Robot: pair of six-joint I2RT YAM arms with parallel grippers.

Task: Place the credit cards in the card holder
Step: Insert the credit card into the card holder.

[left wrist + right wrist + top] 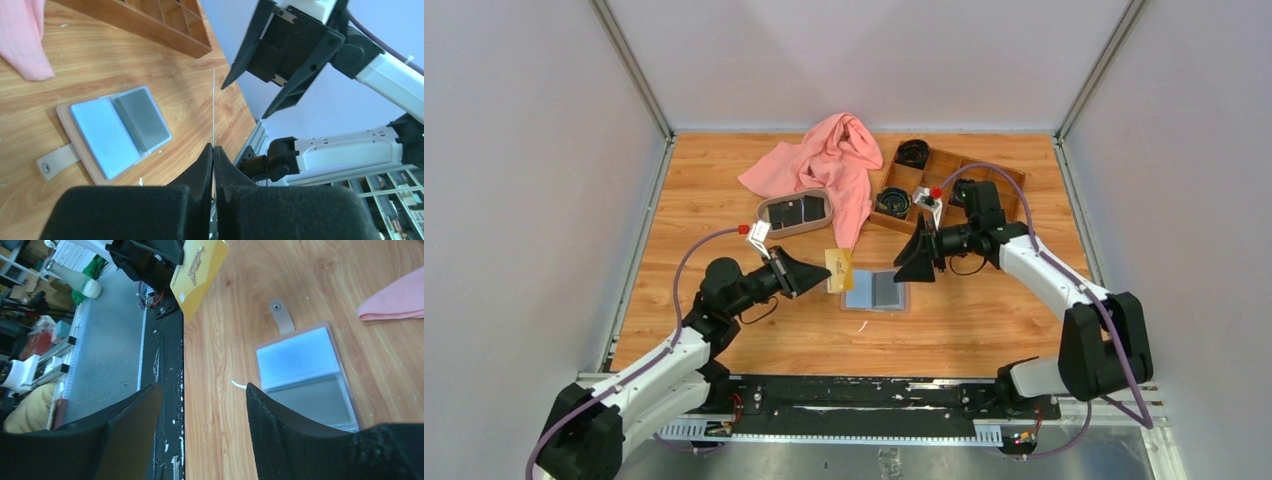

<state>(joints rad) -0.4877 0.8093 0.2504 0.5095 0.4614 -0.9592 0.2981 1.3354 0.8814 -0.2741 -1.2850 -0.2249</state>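
Grey walls (pixel 524 150) are closing in a wooden table (pixel 724 330), where a pink cloth (pixel 829 165) is lying crumpled at the far middle. Right of it, a brown box (pixel 1014 180) of compartments is sitting at the far right, holding dark round items. Left of the cloth's near end, an oval tray (pixel 796 233) is carrying two black cards (pixel 796 210), lying flat side by side. At the table's middle the holder (pixel 876 290) is lying open, its grey-blue lining facing up and its snap strap sticking out flat on the wood. The left gripper (pixel 816 280) is reaching in from the left, its jaws pressing tight on the gold card (pixel 839 270). That card is standing on edge above the table, just at the holder's left side and not yet in a pocket. The right gripper (pixel 914 262) is hovering just far-right of the holder, jaws standing well apart, gripping nothing and pointing toward the gold card.
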